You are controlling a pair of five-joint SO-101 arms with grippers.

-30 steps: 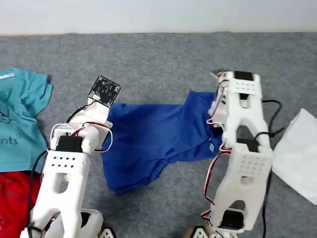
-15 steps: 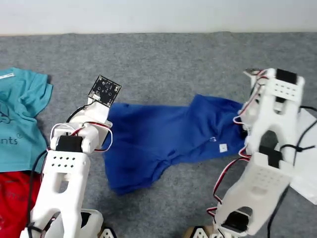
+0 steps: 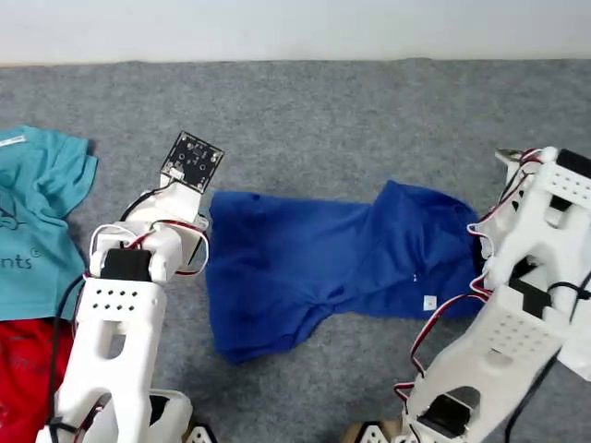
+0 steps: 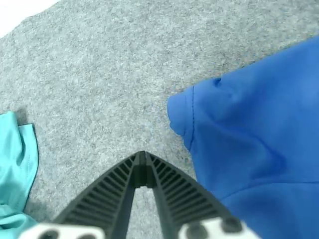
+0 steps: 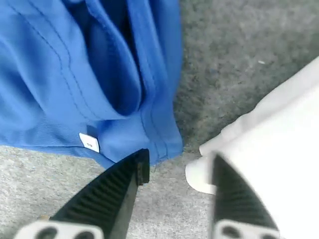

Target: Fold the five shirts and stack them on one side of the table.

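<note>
Right fingers [image 5: 118, 191] parted; right arm [image 3: 512, 323] hides blue shirt [image 3: 305, 268] edge.

The grey felt-covered table [image 3: 305, 120] carries four items directly on it:
- crumpled royal-blue fabric shirt [image 3: 314, 268], spread across the centre;
- teal printed fabric shirt [image 3: 32, 231], at the left edge;
- red fabric shirt [image 3: 23, 369], adjoining the teal one on the arm-base side;
- white fabric garment [image 5: 279, 129], just beside the blue shirt's right end.

Four shirts are seen: one blue shirt [image 3: 314, 268], one teal shirt [image 3: 37, 217] and one red shirt [image 3: 23, 369] to the left of the blue shirt, and one white shirt [image 5: 269, 129] just right of it. There are two arms, the left arm [image 3: 115, 323] and the right arm [image 3: 512, 323], one at each side of the blue shirt.
</note>
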